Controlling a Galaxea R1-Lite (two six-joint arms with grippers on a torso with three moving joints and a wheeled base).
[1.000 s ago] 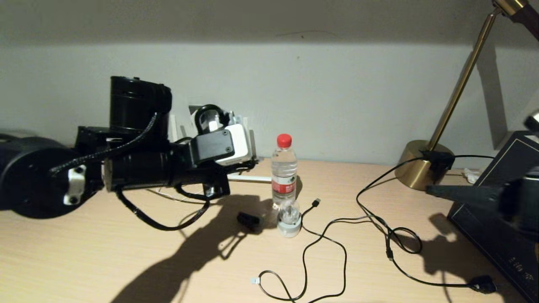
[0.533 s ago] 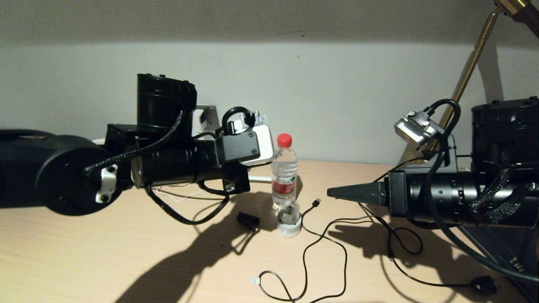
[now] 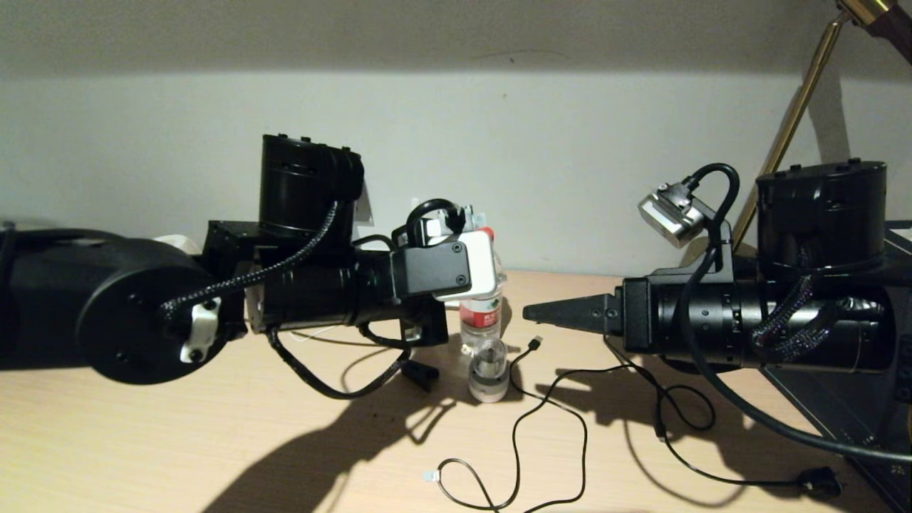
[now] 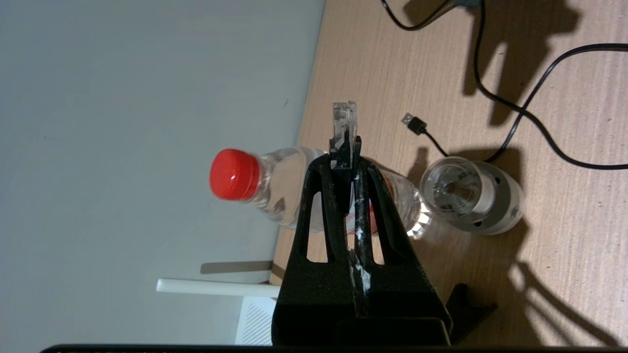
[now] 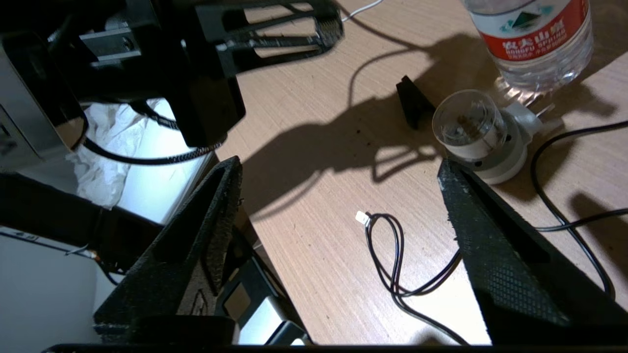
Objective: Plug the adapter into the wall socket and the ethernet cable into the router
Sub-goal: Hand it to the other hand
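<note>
My left gripper (image 4: pixel 346 159) is shut on the ethernet cable's clear clip connector (image 4: pixel 343 122), which sticks out past the fingertips in mid-air beside the bottle. The cable behind it is hidden. In the head view the wrist housing covers these fingers. The router (image 4: pixel 255 321), white, shows one stick antenna (image 4: pixel 216 288) by the wall, behind this gripper. A sliver of the grey wall socket (image 3: pixel 367 210) shows behind the left arm. The adapter is out of view. My right gripper (image 3: pixel 531 312) (image 5: pixel 339 163) hovers open right of the bottle, holding nothing.
A red-capped water bottle (image 3: pixel 482 313), a clear-domed white plug light (image 3: pixel 488 370) and a small black clip (image 3: pixel 420 374) sit mid-table. A black USB cable (image 3: pixel 536 343) ends in a small white connector (image 3: pixel 429 475). At the right are a brass lamp (image 3: pixel 784 142) and a black mains plug (image 3: pixel 819 484).
The left arm has swung right, carrying the connector from the router side up to the bottle. The right arm came in from the right edge and advanced left, fingers open.
</note>
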